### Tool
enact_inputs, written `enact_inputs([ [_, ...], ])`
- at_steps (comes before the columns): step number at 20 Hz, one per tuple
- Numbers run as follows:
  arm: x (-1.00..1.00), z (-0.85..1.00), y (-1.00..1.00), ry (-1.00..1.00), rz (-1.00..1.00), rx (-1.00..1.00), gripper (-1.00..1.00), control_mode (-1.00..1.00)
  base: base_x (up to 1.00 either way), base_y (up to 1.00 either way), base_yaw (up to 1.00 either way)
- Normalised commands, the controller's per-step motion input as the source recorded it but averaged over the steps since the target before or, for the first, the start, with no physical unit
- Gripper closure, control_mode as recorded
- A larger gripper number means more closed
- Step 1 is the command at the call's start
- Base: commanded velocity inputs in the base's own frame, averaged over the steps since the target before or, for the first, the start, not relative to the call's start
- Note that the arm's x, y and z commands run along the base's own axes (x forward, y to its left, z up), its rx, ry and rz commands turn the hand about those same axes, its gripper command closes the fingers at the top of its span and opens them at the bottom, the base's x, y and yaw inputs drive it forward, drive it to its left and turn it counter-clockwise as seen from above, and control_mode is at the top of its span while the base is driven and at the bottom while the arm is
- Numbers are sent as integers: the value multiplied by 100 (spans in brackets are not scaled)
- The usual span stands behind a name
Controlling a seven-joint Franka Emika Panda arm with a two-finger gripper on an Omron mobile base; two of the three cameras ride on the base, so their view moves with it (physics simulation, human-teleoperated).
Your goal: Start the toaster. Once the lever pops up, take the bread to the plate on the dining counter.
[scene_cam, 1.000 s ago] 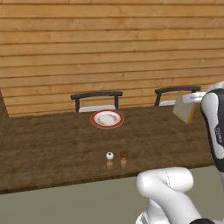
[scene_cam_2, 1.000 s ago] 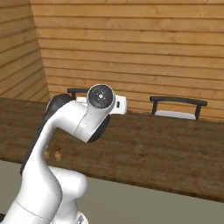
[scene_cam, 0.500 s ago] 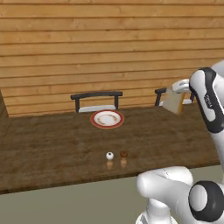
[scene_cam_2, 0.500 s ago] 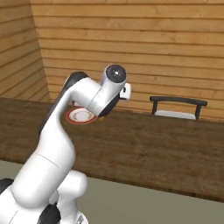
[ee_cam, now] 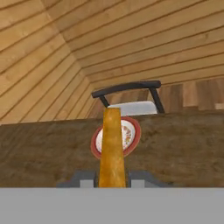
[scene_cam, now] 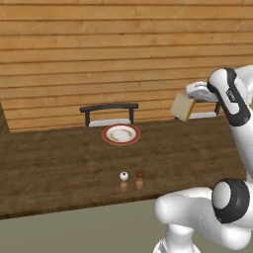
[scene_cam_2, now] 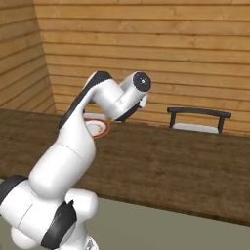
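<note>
Hand view, gripper (ee_cam: 112,180) clamped on bread (ee_cam: 112,151) edge-on, plate (ee_cam: 131,135) ahead on dining counter (ee_cam: 183,144)

The flat, squarish tan bread slice with golden crust (scene_cam: 182,106) sits edge-on between the gripper's fingers, raised in the air. Ahead of and below the gripper, the round white plate with red-orange rim (ee_cam: 133,141) lies flat on the dark brown wood-grain dining counter (scene_cam: 59,168).
</note>
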Motion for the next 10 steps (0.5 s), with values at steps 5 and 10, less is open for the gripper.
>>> enact_inputs([
  [5, 40, -7, 39, 4, 11, 15, 100, -100, 0, 0, 0],
  [10, 38, -36, 36, 1, 8, 5, 100, -100, 0, 0, 0],
])
